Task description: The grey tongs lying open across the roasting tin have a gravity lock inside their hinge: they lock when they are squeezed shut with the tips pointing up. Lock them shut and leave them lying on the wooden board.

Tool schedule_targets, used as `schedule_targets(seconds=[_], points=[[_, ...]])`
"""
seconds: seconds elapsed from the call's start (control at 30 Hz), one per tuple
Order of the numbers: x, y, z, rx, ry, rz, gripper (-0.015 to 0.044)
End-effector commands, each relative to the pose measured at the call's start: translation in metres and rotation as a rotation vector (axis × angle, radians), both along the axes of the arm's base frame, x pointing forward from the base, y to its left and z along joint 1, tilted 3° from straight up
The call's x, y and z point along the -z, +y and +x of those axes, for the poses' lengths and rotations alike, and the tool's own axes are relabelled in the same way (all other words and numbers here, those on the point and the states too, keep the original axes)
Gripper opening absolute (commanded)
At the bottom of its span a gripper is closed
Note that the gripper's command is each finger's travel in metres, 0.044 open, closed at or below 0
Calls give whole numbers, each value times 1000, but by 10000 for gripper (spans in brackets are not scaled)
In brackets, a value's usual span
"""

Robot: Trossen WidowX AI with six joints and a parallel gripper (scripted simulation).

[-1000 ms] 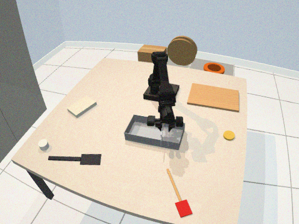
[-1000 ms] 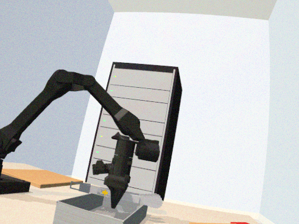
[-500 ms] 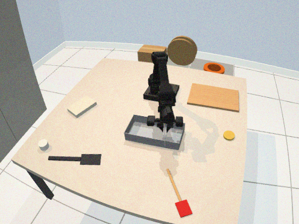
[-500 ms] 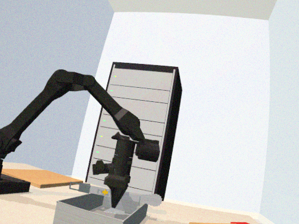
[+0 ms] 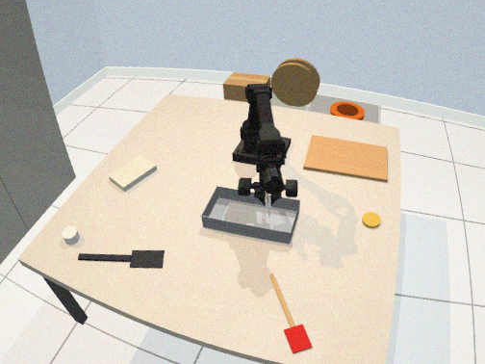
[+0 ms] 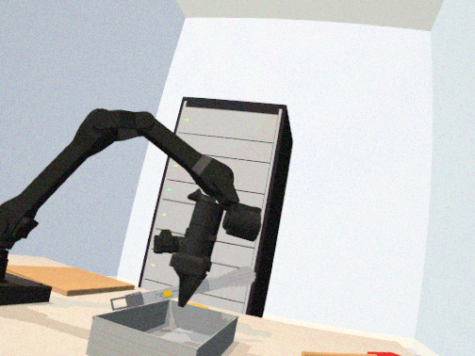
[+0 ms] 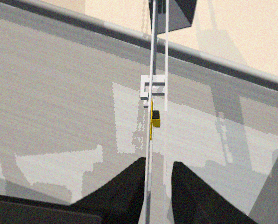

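The grey tongs (image 6: 226, 281) (image 7: 154, 50) are in the gripper, above the roasting tin (image 5: 245, 231) (image 6: 141, 337) (image 7: 55, 75). In the exterior view they slope, with the wide tip end raised at the right and the hinge block and loop lower at the left. Their arms run close together, nearly parallel, with a narrow gap in the wrist view. A yellow part (image 6: 167, 294) (image 7: 155, 119) sits between fingers and hinge. My gripper (image 5: 268, 202) (image 6: 182, 304) (image 7: 159, 167) points down, shut on the tongs. The lock inside is hidden. The wooden board (image 5: 346, 158) (image 6: 71, 282) bears no tongs.
A yellow disc (image 5: 371, 220) lies right of the tin. A red-headed spatula (image 5: 298, 338) lies in front, a black spatula (image 5: 146, 259) front left. A white cylinder (image 5: 70, 234) and a pale block (image 5: 133, 172) are at the left. The board is at the back right, beside the arm's base.
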State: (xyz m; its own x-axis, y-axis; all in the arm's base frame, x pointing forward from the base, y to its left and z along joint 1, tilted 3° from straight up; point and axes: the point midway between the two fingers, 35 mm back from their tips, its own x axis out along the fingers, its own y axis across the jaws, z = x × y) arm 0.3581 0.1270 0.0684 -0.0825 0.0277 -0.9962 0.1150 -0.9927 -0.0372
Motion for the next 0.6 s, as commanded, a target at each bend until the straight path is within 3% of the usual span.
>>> schedule_targets(seconds=[0.0, 0.13, 0.57], points=[[-54, -1, 12, -1, -67, 18, -150], [-88, -4, 8, 1, -65, 19, -150], [-85, -3, 7, 3, -59, 19, -150]])
